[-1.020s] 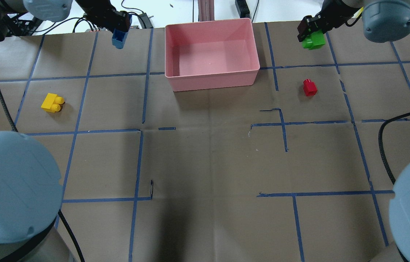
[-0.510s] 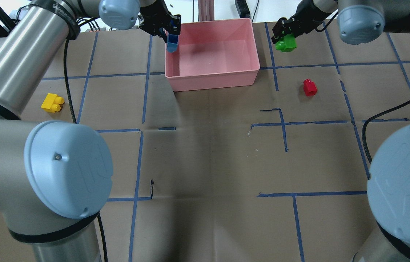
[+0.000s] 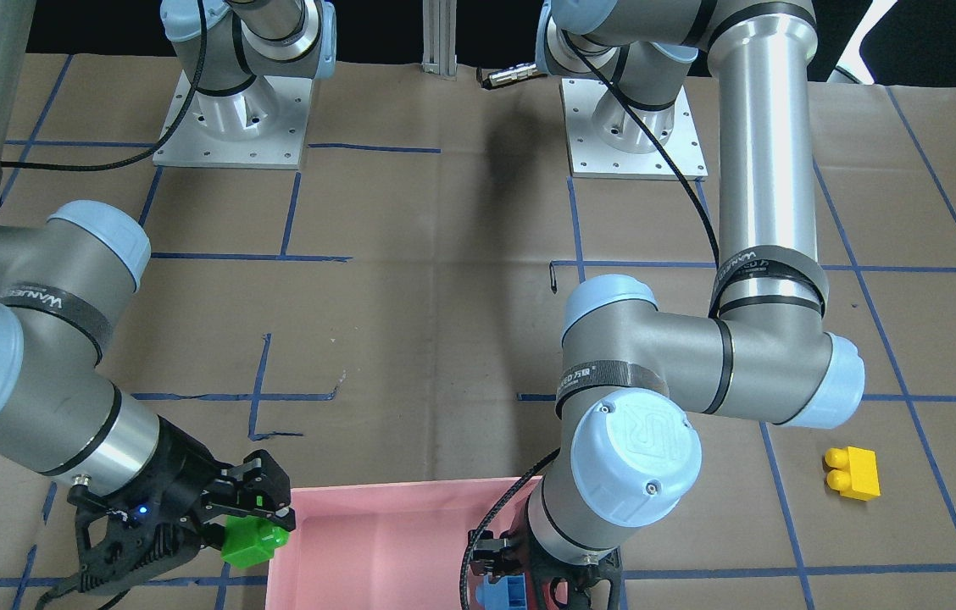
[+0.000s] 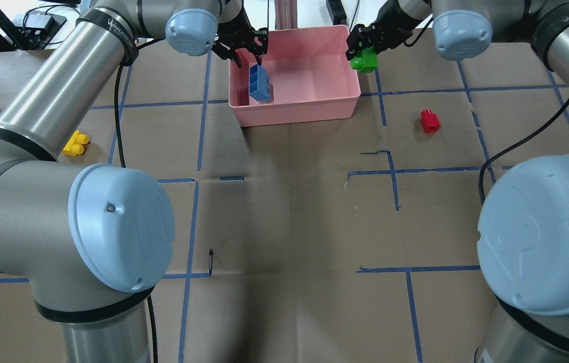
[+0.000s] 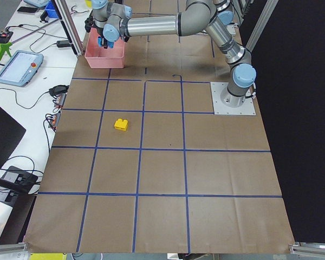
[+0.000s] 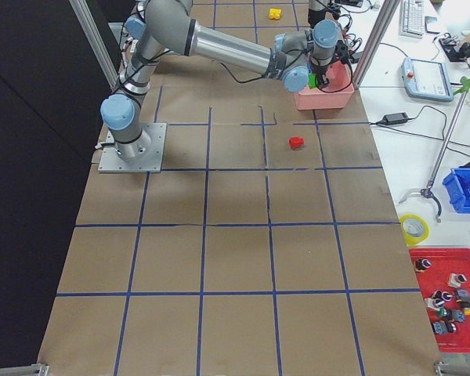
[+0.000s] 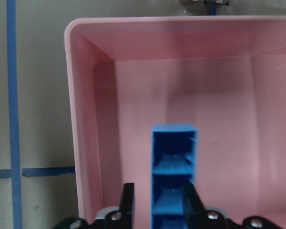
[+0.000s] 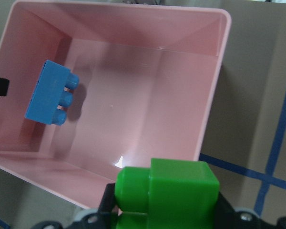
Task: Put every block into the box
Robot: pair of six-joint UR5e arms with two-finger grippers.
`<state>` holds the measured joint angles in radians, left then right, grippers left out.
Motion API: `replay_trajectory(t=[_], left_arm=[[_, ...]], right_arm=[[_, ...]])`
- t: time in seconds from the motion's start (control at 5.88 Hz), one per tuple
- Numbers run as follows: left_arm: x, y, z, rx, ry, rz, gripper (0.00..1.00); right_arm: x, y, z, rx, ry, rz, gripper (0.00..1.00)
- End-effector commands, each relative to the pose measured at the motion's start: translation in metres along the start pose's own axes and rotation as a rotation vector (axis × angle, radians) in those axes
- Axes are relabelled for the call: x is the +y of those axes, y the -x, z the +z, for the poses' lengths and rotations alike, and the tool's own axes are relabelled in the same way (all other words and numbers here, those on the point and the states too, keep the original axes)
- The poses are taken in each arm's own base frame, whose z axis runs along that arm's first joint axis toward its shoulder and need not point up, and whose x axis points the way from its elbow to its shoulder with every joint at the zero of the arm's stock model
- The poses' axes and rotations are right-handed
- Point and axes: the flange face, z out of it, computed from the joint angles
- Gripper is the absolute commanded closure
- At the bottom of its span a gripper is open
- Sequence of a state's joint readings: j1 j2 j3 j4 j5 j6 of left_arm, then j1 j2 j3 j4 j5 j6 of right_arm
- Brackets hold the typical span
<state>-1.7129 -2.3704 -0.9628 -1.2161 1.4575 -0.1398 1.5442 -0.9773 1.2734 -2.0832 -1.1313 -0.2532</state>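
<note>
**Operator:** Status of the left gripper (image 4: 248,54)?

**Technician:** Jaws apart, holding nothing. The blue three-stud plastic brick (image 4: 259,84) is inside the shallow pink plastic box (image 4: 294,108). It sits directly below the fingers, beside the wall on the robot's left.

**Operator:** And the right gripper (image 4: 363,53)?

**Technician:** Clamped on the green two-stud plastic brick (image 4: 365,62), suspended at the near corner of the box's right rim. That wall stands between the brick and the interior.

**Operator:** Remaining items?

**Technician:** The red single-stud plastic brick (image 4: 430,121) lies on the taped brown paper table (image 4: 284,227), right of the box. The yellow two-stud plastic brick (image 4: 75,145) lies well to the left, partly hidden by the left arm.

**Operator:** Changes over the last half second?

**Technician:** The blue brick was gripped at the left rim and is now released. The green brick has closed in on the right rim. Red and yellow are unmoved.

**Operator:** Clearance?

**Technician:** Pink floor shows open from the blue brick across to the right wall.
</note>
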Motion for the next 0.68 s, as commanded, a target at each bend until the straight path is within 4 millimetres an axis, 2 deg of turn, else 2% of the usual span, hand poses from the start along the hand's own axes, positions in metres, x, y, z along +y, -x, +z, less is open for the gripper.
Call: replay_trajectory(t=[0.0,0.17,0.34,0.51], left_arm=[[-0.001,0.002,-0.025,0.001,-0.026,-0.005,0.0],[-0.001,0.02,-0.061,-0.003,-0.04,-0.029,0.0],[-0.003,0.066,-0.094,-0.019,-0.024,-0.077,0.0],[0.003,0.122,-0.125,-0.031,0.016,-0.106,0.0]], right_arm=[[-0.03,0.032,0.028,-0.038,-0.037,0.028,0.94],[-0.045,0.052,0.049,-0.048,-0.037,0.052,0.9],[-0.054,0.066,0.061,-0.057,-0.05,0.07,0.39],[-0.058,0.075,0.059,-0.055,-0.065,0.061,0.01]])
